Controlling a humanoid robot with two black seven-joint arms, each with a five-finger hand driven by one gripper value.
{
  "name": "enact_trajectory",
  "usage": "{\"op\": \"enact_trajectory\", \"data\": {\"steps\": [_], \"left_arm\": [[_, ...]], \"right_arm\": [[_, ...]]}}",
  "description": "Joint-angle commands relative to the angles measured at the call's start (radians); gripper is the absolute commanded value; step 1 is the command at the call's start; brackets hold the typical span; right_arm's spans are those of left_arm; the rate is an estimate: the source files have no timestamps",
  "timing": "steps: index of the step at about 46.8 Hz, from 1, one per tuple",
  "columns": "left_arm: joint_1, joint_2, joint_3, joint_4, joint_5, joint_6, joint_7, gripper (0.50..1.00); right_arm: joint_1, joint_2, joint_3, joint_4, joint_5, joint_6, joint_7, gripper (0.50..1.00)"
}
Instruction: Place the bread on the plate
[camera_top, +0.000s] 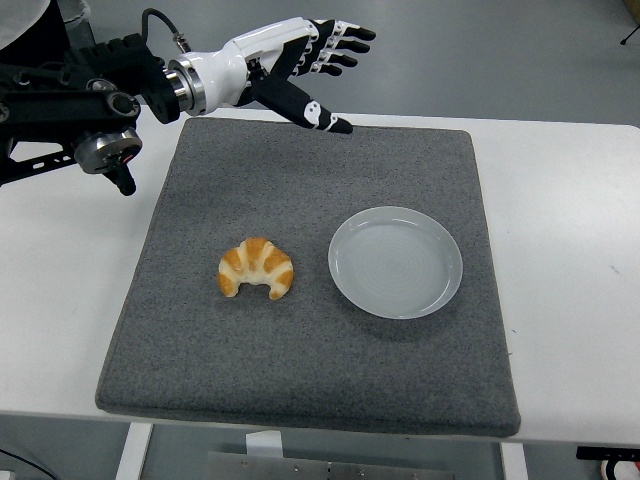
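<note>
A golden croissant (257, 268) lies on the grey mat (300, 390), left of centre. An empty pale plate (396, 262) sits on the mat just right of it. My left hand (318, 70) reaches in from the upper left and hovers over the mat's far edge, well above and behind the croissant. Its fingers are spread and hold nothing. The right arm does not show.
The mat covers most of the white table (570, 220). A small clear object (229, 92) stands at the table's far edge behind the left arm. A person in dark clothing (35, 40) stands at the top left corner.
</note>
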Motion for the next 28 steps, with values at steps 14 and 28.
{"op": "enact_trajectory", "data": {"steps": [14,28], "left_arm": [[-0.035,0.046,0.107,-0.055,0.235,-0.013,0.000,0.990],[-0.037,0.136,0.160,-0.152,0.351,-0.033,0.000,0.990]], "right_arm": [[0.000,0.000,0.000,0.000,0.000,0.000,0.000,0.932],[0.000,0.000,0.000,0.000,0.000,0.000,0.000,0.930]]}}
